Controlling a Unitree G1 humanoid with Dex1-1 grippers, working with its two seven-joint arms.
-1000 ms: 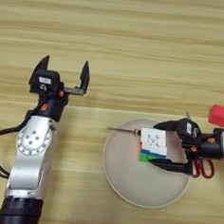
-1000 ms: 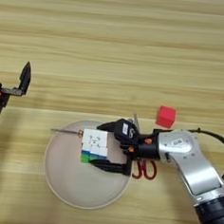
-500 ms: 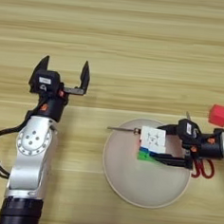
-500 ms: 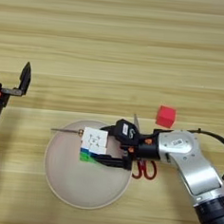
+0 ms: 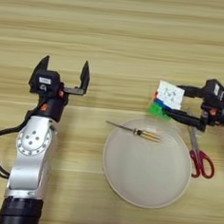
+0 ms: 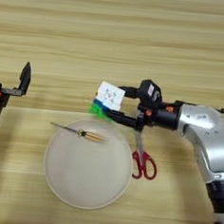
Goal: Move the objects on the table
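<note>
Table (image 5: 119,48) is light wood with horizontal grain. Right gripper (image 6: 115,101) clamps the puzzle cube (image 6: 109,96) just past the plate (image 6: 70,177) rim at 1 o'clock. Screwdriver (image 6: 81,133) crosses the rim at 11 (scissors (image 6: 142,157) lie at 3). Left gripper (image 5: 63,76) stands wide, well apart at 9.

We see the right gripper (image 6: 115,102) clamped on the multicoloured, white-topped puzzle cube (image 6: 109,97), held tilted just beyond the round beige plate (image 6: 87,173). A thin screwdriver with an amber-black handle (image 6: 79,132) lies across the plate's far-left rim, and red-handled scissors (image 6: 143,159) lie just beside its right edge.
</note>
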